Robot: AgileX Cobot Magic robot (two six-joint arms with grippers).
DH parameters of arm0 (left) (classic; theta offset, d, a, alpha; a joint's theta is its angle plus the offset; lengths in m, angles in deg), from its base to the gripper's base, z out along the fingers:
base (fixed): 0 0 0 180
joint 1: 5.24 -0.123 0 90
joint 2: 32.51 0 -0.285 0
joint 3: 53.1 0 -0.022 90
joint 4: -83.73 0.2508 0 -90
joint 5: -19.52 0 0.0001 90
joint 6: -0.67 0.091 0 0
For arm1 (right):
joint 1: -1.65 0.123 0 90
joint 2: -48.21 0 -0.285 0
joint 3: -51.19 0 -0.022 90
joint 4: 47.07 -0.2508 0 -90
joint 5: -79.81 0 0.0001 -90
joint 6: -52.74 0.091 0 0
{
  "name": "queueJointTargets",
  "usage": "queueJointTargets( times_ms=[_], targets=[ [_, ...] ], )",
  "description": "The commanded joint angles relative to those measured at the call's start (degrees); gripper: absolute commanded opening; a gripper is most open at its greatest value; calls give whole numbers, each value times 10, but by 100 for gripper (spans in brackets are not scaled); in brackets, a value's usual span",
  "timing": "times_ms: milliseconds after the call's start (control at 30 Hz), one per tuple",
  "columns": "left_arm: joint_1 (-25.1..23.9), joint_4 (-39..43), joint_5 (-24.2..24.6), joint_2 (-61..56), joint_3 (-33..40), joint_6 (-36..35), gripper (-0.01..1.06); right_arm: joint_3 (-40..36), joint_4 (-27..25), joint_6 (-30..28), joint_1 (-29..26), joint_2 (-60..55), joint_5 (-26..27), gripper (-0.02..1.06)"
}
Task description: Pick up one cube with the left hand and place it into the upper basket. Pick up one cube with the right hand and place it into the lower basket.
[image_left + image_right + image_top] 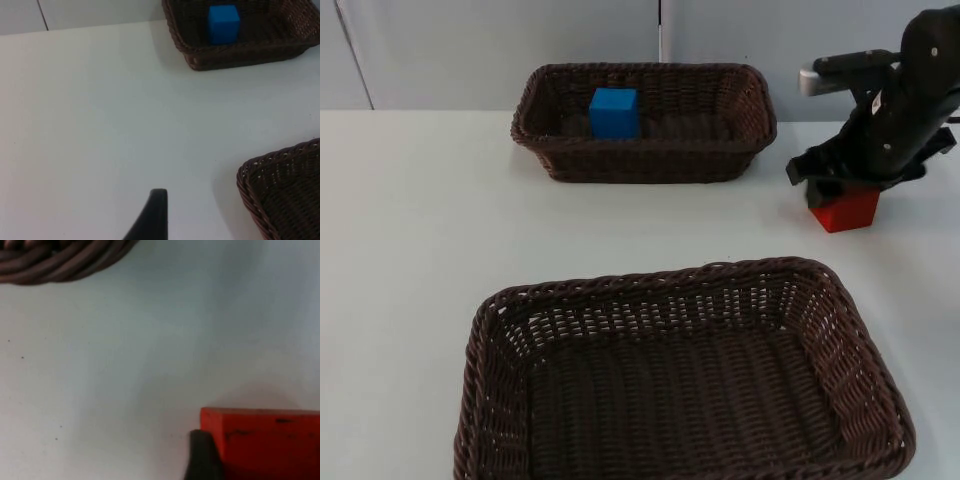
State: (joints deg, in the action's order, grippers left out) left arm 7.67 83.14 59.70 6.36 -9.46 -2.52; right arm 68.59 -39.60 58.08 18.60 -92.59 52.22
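Inside upper basket (650,150), blue cube (614,112); right gripper (842,195) fingers grasp red cube (847,210).

Two cubes are on view: one blue cube (613,112) and one red cube (845,210). The blue one also appears in the left wrist view (223,24), and the red one in the right wrist view (265,442).

Two dark wicker baskets stand on the one white table (410,230): the upper basket (645,160) by the wall and the lower basket (500,400) nearer the camera. The upper basket holds one cube, the blue one. The lower basket holds none.

One robot arm is seen in the top view, with one tool, the right tool (842,188), at the red cube.
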Motion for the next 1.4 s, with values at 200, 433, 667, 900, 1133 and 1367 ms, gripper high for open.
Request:
queueJointTargets(
  times_ms=[200,433,667,900,1133,1367],
  targets=[
    [-2,2,-6,-3,2,-3,87,3,-1,2,4,30,-21,0],
    [-2,2,-6,-3,2,-3,87,3,-1,2,4,112,-83,0],
    [-2,2,-6,-3,2,-3,87,3,-1,2,4,171,-109,0],
    [-2,2,-6,-3,2,-3,87,3,-3,2,4,194,-125,0],
    [-2,2,-6,-3,2,-3,87,3,-1,-5,10,233,-149,0],
    [-2,2,-6,-3,2,-3,87,1,-1,-30,61,258,-165,0]
  ],
)
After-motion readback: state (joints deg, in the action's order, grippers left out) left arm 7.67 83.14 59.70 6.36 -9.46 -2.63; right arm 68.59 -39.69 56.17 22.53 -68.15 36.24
